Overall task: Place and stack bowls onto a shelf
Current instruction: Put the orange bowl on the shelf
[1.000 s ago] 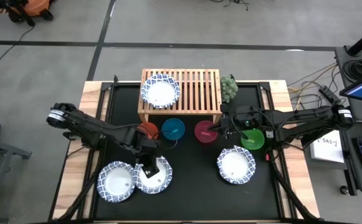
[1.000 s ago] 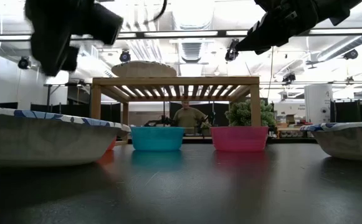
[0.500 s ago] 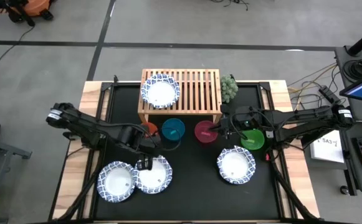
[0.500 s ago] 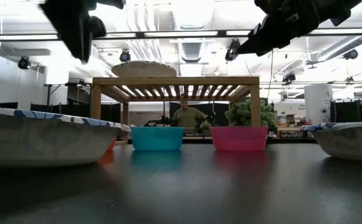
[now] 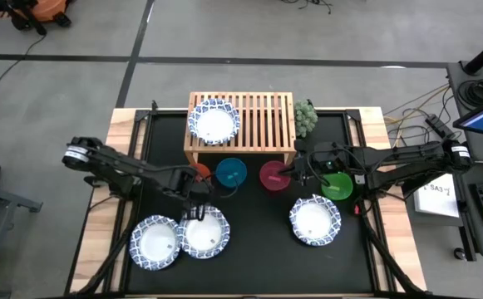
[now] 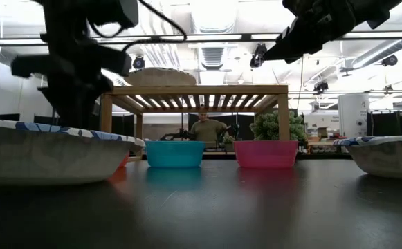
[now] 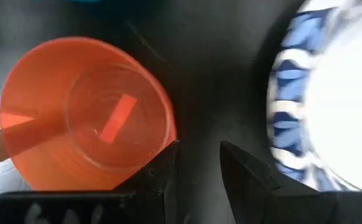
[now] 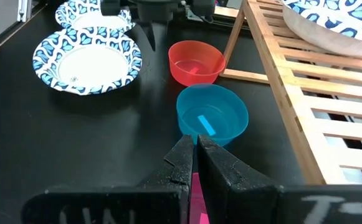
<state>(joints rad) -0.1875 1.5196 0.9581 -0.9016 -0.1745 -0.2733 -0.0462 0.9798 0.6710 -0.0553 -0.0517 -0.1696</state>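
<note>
One white blue-rimmed bowl [image 5: 214, 121] rests on the wooden shelf [image 5: 262, 124]. Three more stand on the black mat: two overlapping at near left [image 5: 156, 242], [image 5: 206, 233] and one at near right [image 5: 314, 220]. The red [image 5: 197, 172], teal [image 5: 231, 173], magenta [image 5: 273, 175] and green [image 5: 337, 184] bowls stand in a row before the shelf. My left gripper [image 7: 198, 155] points down, open, over the mat between the red bowl [image 7: 81, 118] and a white bowl [image 7: 330, 99]; nothing lies between its fingers. My right gripper [image 8: 195, 149] hangs shut above the magenta bowl.
A bumpy green artichoke-like object [image 5: 306, 115] sits beside the shelf's far right corner. The shelf's right half is bare slats. Open mat lies between the middle white bowl and the near-right one. A person [image 6: 206, 129] stands in the room beyond the table.
My left gripper has gone from above the middle white bowl toward the far edge, closer to the red bowl. It has sunk lower and rolled about its pointing line. No bowl has moved.
</note>
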